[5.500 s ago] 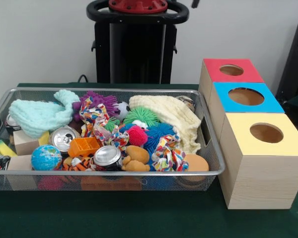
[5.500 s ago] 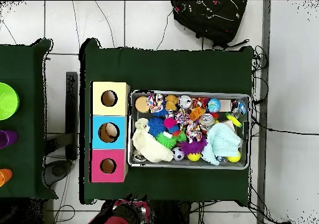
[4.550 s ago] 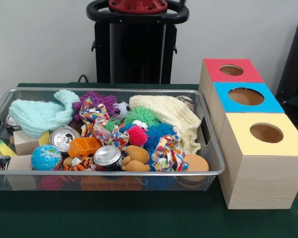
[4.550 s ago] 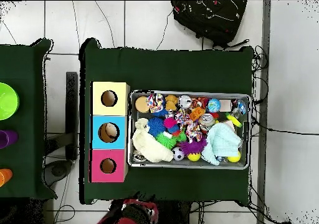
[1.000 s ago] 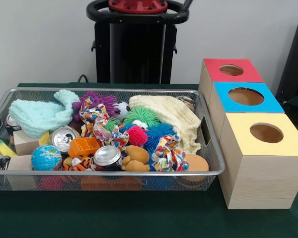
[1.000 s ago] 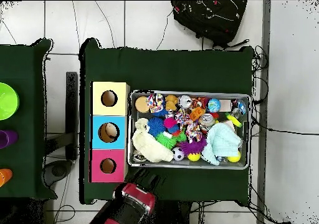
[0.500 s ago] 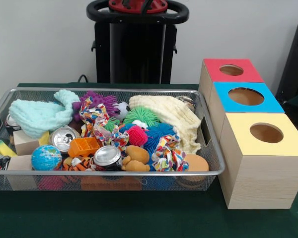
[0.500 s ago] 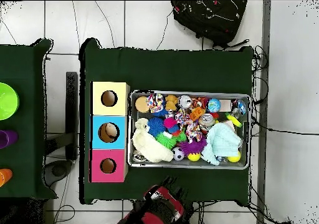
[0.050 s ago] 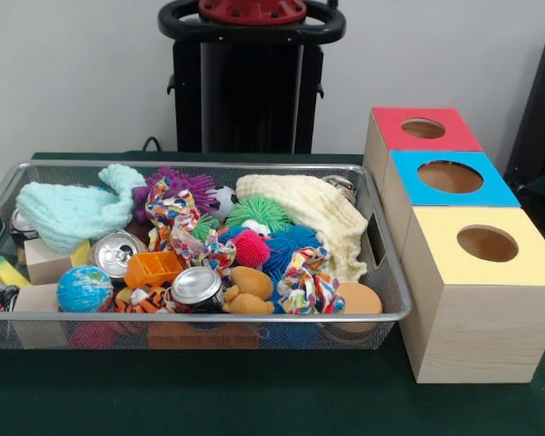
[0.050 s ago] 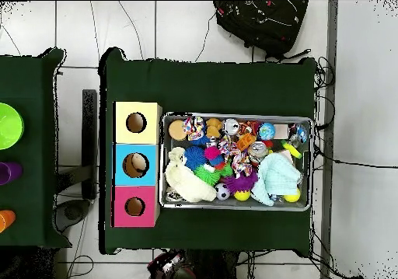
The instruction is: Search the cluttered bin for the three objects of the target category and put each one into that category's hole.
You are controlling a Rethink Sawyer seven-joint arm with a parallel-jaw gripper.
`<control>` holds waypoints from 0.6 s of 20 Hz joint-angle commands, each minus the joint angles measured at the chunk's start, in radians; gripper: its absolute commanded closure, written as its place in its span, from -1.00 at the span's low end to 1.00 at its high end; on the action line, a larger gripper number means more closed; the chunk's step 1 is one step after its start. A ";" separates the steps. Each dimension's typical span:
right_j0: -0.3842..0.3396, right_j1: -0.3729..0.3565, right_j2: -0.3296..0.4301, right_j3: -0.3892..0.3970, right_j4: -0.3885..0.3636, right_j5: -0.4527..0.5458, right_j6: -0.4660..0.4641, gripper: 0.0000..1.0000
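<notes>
End effector drawn back partly out of sight, so no telling if it is wide or narrow.
The wire bin (image 9: 381,272) on the desk (image 10: 210,81) stays full beside three holed boxes (image 9: 450,177); soft spiky balls (image 9: 251,247) will squash, so pinch them centrally.

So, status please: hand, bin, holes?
Hand only partly in view. Bin full, nothing picked. Red, blue, yellow holes unobstructed.

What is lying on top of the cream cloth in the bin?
Nothing rests on the cream cloth; its top is bare. The rope toy touches its near edge. Whatever lies beneath it in the wire bin is covered.
</notes>
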 commanded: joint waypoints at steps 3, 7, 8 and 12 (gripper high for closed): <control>0.142 -0.061 -0.187 -0.158 -0.515 -0.245 0.003 -1.00; 0.252 0.117 -0.354 -0.276 -0.727 -0.575 0.219 -1.00; 0.273 0.170 -0.399 -0.298 -0.745 -0.649 0.249 -1.00; 0.332 0.322 -0.568 -0.338 -0.660 -0.867 0.272 -1.00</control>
